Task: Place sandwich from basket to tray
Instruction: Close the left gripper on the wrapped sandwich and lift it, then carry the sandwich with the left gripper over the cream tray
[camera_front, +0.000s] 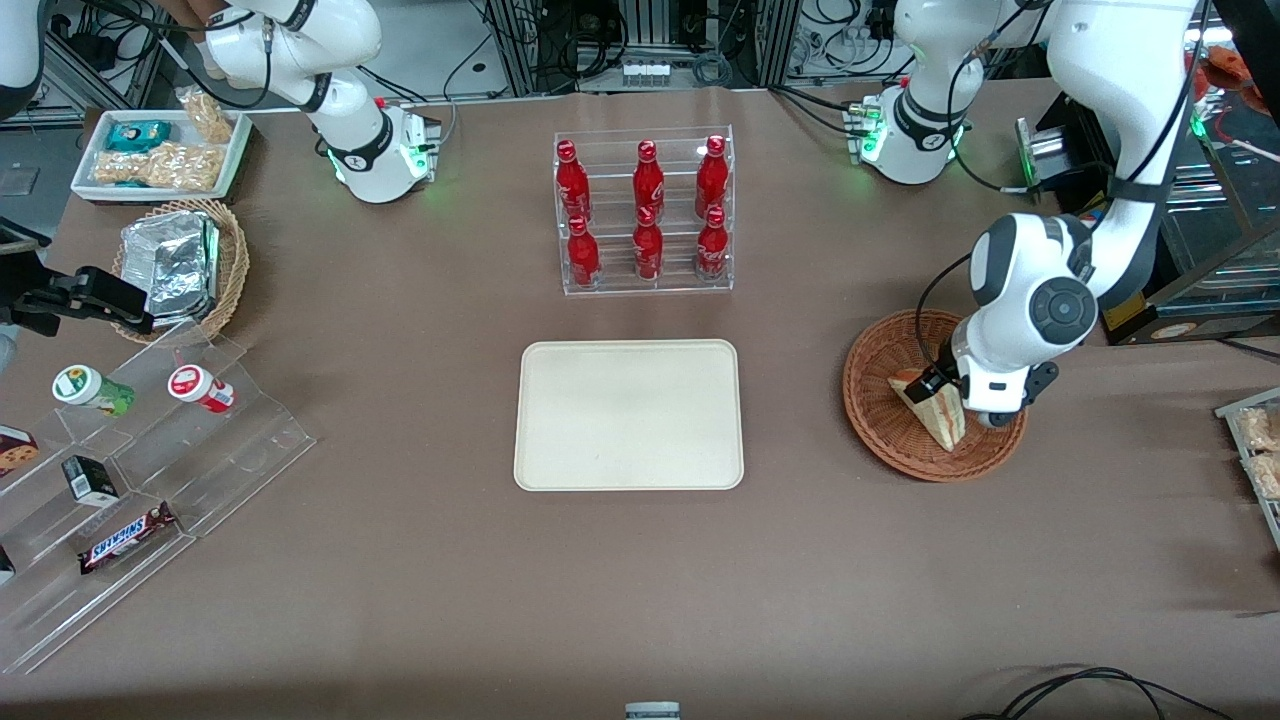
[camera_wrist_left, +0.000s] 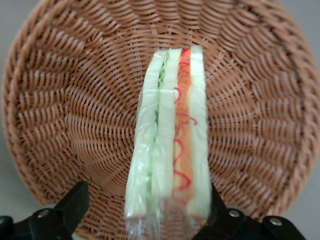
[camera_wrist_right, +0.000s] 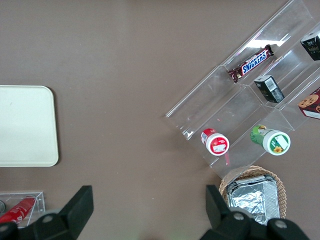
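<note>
One triangular sandwich (camera_wrist_left: 172, 135), pale bread layered with green and red filling under glossy clear wrap, stands on edge in the round, shallow, reddish-brown woven wicker basket (camera_front: 880, 400) near the worktop (camera_front: 400, 560) edge at the working arm's end. The claw (camera_front: 945, 395) sits low over the basket with the sandwich between its two dark fingers (camera_wrist_left: 75, 202); one finger touches the wrap, the other stands apart, so the claw is fully open, gripping nothing. The smooth cream rectangular tray (camera_front: 628, 415), round-cornered with a low rim, lies at the worktop's centre, well apart
</note>
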